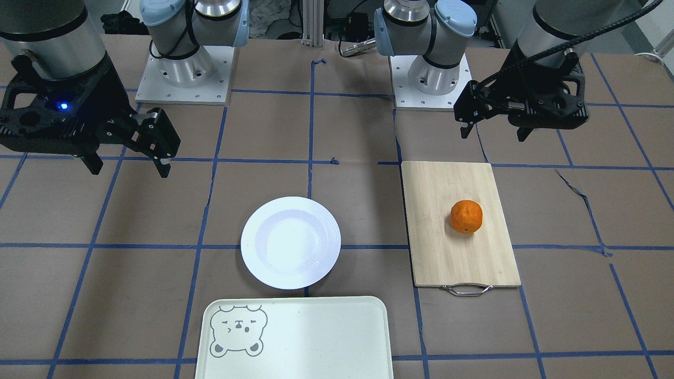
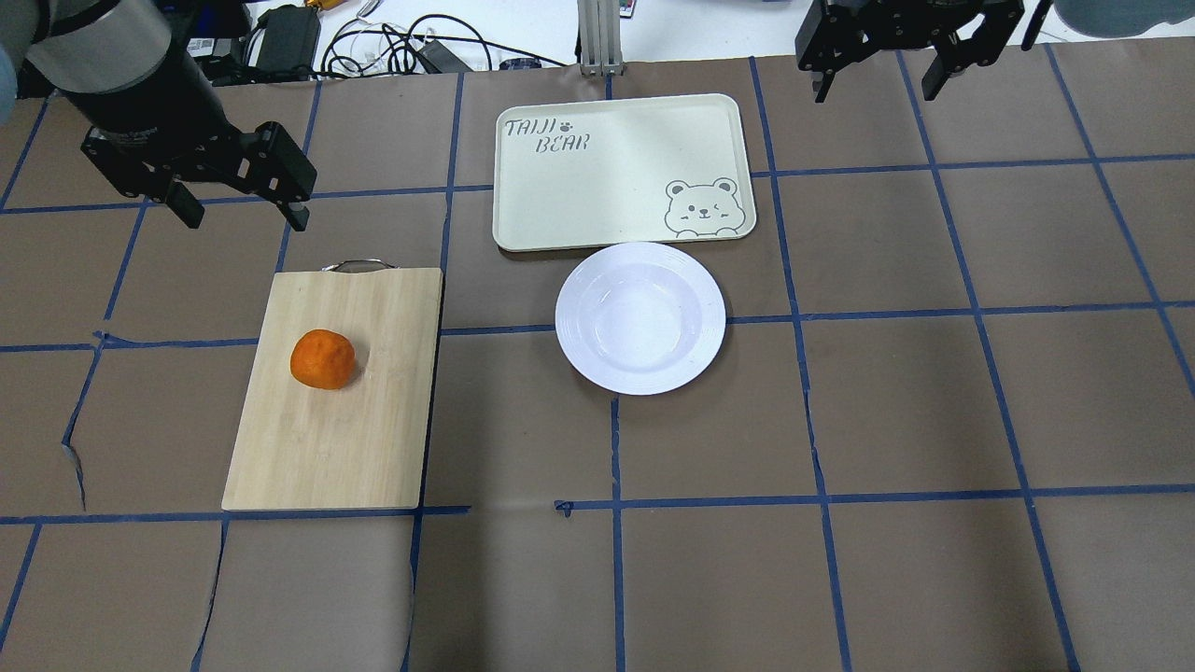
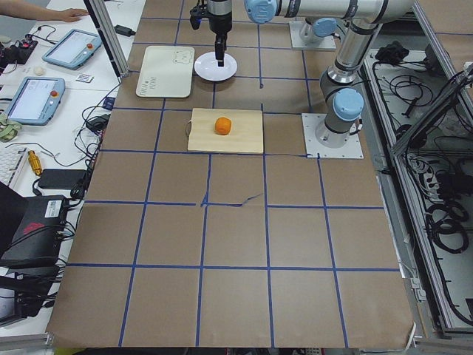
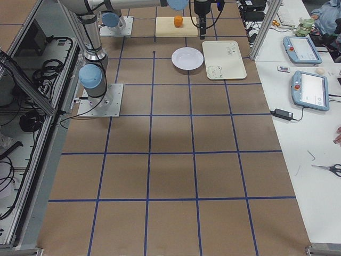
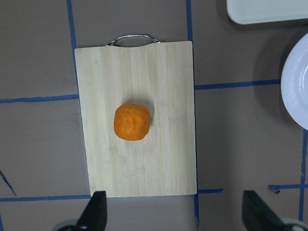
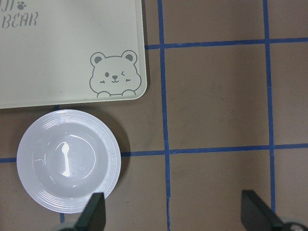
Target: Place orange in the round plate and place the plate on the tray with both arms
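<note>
The orange [image 2: 322, 358] lies on a wooden cutting board [image 2: 345, 429], also seen in the left wrist view as the orange [image 5: 132, 122]. The empty white round plate [image 2: 640, 317] rests on the table just in front of the cream tray [image 2: 616, 177], which has a bear drawing. My left gripper [image 2: 245, 220] hangs open above the board, holding nothing. My right gripper [image 2: 876, 91] is open and high, to the right of the tray. The right wrist view shows the plate [image 6: 68, 160] and the tray [image 6: 57, 62] below.
The cutting board [image 1: 447, 247] has a metal handle [image 1: 466, 289] on the tray side. Both arm bases [image 1: 181, 73] stand at the robot's edge of the table. Cables and tablets [image 3: 70, 48] lie on the side bench, where a person's hand [image 3: 70, 13] rests.
</note>
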Action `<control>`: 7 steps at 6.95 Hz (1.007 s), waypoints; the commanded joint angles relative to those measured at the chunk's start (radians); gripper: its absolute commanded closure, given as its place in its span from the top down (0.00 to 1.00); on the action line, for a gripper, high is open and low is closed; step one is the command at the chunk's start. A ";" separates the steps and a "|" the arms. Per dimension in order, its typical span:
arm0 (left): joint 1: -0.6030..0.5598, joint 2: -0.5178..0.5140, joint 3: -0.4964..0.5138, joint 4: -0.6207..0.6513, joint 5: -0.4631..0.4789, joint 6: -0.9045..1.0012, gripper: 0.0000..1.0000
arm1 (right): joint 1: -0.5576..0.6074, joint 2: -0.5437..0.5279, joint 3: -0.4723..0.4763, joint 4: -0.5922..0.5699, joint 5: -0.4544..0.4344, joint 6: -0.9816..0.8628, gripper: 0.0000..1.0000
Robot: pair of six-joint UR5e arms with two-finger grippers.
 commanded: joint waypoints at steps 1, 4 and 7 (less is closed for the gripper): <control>0.000 -0.001 -0.001 -0.001 -0.003 0.000 1.00 | 0.000 0.000 0.000 0.002 -0.005 -0.001 1.00; 0.000 0.000 -0.001 -0.001 -0.003 0.000 1.00 | 0.000 0.002 0.000 0.001 -0.002 0.005 1.00; 0.000 0.000 -0.001 -0.001 -0.003 0.000 1.00 | 0.000 0.003 0.000 0.001 -0.005 0.007 1.00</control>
